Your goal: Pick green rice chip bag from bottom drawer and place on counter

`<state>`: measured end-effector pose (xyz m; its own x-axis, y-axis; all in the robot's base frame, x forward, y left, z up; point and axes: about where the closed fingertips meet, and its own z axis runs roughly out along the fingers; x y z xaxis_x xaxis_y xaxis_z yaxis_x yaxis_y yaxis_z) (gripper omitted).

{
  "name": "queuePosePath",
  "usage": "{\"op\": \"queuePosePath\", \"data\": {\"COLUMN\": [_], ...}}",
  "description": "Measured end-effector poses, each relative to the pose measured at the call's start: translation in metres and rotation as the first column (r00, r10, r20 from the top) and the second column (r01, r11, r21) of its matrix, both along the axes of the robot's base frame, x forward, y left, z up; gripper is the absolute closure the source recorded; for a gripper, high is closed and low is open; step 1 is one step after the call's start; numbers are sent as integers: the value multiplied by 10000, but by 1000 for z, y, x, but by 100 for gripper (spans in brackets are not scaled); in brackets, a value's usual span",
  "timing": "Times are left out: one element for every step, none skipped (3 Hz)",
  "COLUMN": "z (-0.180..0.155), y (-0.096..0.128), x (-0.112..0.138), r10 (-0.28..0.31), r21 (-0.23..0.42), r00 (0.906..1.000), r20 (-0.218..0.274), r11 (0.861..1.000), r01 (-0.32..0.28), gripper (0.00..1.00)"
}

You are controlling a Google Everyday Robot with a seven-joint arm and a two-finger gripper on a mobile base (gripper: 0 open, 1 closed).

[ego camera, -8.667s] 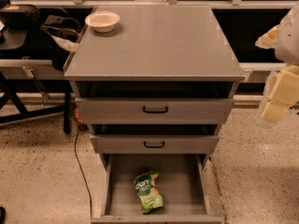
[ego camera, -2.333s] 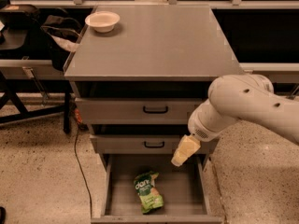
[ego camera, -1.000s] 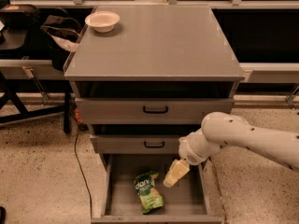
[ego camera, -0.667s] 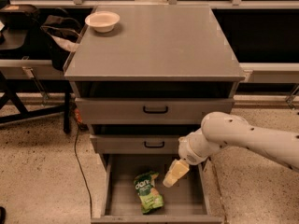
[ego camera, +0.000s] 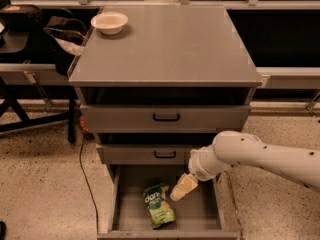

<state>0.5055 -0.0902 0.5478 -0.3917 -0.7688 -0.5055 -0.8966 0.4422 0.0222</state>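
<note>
The green rice chip bag lies flat on the floor of the open bottom drawer, left of its middle. My gripper reaches in from the right on a white arm and hangs over the drawer, just right of and slightly above the bag, not touching it. The grey counter is the top of the cabinet, above the two upper drawers.
A white bowl sits on the counter's back left corner. The two upper drawers with black handles stand slightly pulled out. A dark bag and table legs stand to the left, and a black cable runs down the floor by the cabinet.
The arm has come down from the right of the cabinet into the space over the open bottom drawer. In the last second it has moved a little down and left. The bag has not moved.
</note>
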Motion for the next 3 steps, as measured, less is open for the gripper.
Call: {"op": "queuePosePath", "data": {"z": [-28,-57,-85], "y": [10,19,21], "x": [11,20,25], "r10": [-253,-310,-286], "r21": [131,154,415], "r00": [9997,9990,9969], "r20": [-52,-312,-739], "r11": [9996,9994,9986], "r01": [254,315,317], "gripper": [0,0,0]}}
